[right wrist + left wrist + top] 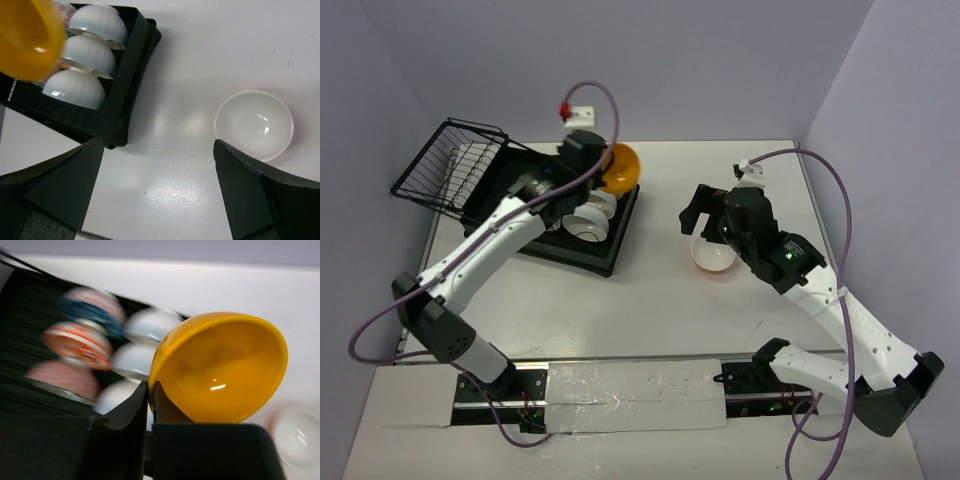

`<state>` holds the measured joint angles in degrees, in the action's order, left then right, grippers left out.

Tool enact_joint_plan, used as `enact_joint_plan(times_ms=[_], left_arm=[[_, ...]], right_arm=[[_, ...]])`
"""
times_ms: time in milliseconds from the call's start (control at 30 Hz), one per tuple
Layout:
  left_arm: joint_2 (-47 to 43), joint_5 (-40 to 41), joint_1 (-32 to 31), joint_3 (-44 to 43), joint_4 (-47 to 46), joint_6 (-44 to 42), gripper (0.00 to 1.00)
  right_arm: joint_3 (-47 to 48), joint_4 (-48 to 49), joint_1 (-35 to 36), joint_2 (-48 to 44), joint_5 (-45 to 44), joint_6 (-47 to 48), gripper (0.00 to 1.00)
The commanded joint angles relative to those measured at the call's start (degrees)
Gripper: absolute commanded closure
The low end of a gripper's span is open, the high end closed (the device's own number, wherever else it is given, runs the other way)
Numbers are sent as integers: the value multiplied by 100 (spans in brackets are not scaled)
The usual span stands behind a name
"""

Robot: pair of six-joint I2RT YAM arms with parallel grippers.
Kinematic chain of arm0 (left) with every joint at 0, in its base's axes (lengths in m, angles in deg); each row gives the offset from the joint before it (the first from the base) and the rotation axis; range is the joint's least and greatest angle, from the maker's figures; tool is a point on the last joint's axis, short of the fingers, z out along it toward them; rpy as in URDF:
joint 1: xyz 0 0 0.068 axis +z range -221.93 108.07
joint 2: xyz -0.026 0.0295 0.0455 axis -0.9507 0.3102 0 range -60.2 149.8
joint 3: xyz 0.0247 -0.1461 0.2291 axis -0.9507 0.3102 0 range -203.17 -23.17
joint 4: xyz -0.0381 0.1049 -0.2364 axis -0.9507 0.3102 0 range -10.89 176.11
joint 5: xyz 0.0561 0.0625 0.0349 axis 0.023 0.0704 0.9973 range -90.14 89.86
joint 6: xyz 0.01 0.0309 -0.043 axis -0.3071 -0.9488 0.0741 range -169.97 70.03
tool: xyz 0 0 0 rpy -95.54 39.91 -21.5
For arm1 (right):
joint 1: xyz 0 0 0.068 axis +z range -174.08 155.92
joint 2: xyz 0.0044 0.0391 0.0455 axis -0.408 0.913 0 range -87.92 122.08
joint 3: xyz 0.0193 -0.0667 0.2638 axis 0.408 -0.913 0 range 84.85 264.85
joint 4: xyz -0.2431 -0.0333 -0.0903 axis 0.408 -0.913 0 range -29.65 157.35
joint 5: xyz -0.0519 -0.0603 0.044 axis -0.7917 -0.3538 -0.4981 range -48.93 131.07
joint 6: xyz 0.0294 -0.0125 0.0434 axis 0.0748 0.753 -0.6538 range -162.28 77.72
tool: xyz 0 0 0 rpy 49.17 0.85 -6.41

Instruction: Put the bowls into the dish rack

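Nearly done. The dish rack (570, 258), at the far-left corner of the bench (650, 320), holds six: three white bowls (85, 52) and three patterned bowls (77, 342), which are blurry. The left gripper (151, 390) pinches the yellow bowl (220, 367) by its rim over the rack's right end. The last bowl (254, 125), white inside, sits just right of centre under the wide-open right gripper (157, 145).

The dish rack (620, 238) is sitting on the worktop (650, 320), with the wire basket (450, 170) tilting up at its left end. A row of bowls (590, 218) is lying inside its right end. The left claw (150, 392) is hanging a held bowl (620, 168) over its far-right corner, and a lone bowl (713, 258) is sitting off to its right.
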<state>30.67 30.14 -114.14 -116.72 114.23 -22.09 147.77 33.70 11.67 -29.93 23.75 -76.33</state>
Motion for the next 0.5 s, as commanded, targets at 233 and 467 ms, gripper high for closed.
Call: enact_joint_plan(times_ms=[233, 467], left_arm=[[-1019, 1867, 2039, 338, -1796, -4024, 100], [-255, 2052, 3131, 136, -3009, -5843, 100]], right_arm=[[-350, 736, -348, -597, 457, 539, 1], [-517, 921, -955, -430, 1064, 733, 1]])
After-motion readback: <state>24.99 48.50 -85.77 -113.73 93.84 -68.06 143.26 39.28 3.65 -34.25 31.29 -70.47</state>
